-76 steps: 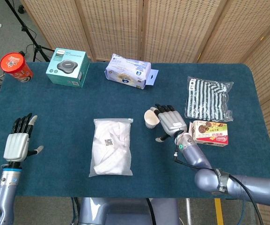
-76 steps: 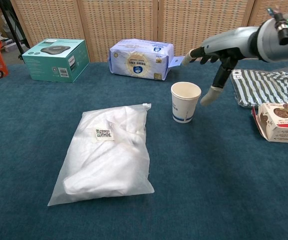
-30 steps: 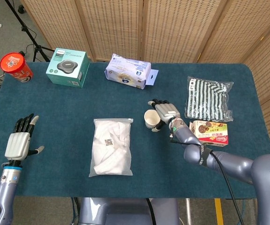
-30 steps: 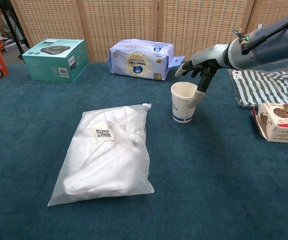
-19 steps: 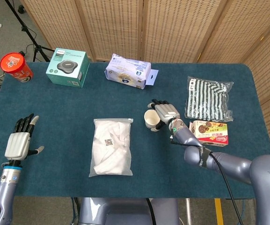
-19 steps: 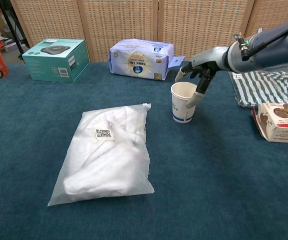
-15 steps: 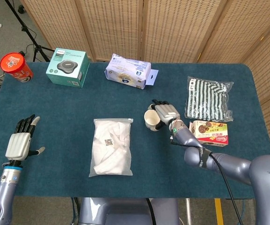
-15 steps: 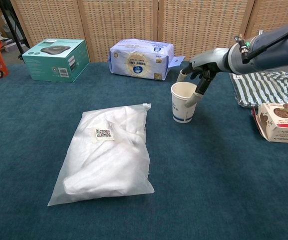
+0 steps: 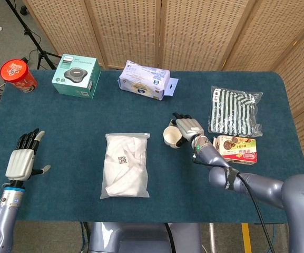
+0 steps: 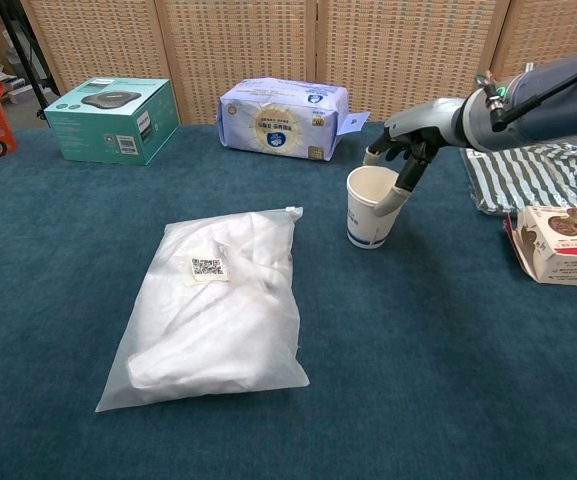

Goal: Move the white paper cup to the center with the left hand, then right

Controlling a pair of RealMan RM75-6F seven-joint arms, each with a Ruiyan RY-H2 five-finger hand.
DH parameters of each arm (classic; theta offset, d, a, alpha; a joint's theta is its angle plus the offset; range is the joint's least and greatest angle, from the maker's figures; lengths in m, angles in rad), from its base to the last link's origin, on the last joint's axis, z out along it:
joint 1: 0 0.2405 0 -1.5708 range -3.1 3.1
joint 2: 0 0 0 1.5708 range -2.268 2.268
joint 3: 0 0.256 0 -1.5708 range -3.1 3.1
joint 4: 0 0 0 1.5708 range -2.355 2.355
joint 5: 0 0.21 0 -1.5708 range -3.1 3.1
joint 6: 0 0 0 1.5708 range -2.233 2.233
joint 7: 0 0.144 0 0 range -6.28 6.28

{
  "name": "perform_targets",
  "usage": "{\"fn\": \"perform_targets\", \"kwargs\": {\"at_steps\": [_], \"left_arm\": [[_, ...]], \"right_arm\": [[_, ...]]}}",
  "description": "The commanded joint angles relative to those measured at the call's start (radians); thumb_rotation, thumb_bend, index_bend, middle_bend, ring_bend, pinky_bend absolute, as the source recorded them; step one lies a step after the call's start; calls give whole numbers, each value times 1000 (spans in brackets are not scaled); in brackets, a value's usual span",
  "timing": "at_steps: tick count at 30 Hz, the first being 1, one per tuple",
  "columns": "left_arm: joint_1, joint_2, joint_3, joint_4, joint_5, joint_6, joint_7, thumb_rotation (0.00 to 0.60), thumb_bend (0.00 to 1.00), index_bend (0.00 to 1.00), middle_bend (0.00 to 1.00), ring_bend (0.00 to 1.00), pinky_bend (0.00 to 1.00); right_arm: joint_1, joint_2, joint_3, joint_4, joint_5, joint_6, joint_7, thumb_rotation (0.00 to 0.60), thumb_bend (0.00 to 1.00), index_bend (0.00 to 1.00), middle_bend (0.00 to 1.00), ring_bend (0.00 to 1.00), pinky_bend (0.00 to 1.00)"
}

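On table (image 9: 78,121), right hand (image 10: 404,150) fingers curl round tilted cup (image 10: 371,206).

Upright white paper cup (image 10: 373,206), mid-table

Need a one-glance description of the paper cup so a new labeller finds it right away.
Start from the big clear bag of white cloth lying mid-table. Just to its right stands the paper cup, upright and open-topped, with the right hand gripping its rim. It is the only small white cup on the cloth; the only other round container is red and sits at the far left corner.
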Motion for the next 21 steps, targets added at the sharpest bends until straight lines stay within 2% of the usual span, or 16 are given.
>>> {"fn": "perform_targets", "kwargs": {"at_steps": [1, 12, 21], "left_arm": [[0, 1, -1, -2, 1, 1, -1, 600, 136, 8, 0, 0, 0], [2, 2, -3, -1, 5, -1, -3, 600, 136, 8, 0, 0, 0], [4, 3, -5, -7, 9, 5, 2, 600, 136, 8, 0, 0, 0]], "right_arm": [[3, 1, -3, -3, 0, 7, -1, 600, 260, 317, 0, 0, 0], [7, 25, -15, -31, 8, 39, -10, 600, 260, 331, 0, 0, 0], [-1, 114, -32, -105, 39, 101, -39, 600, 260, 334, 0, 0, 0]]}}
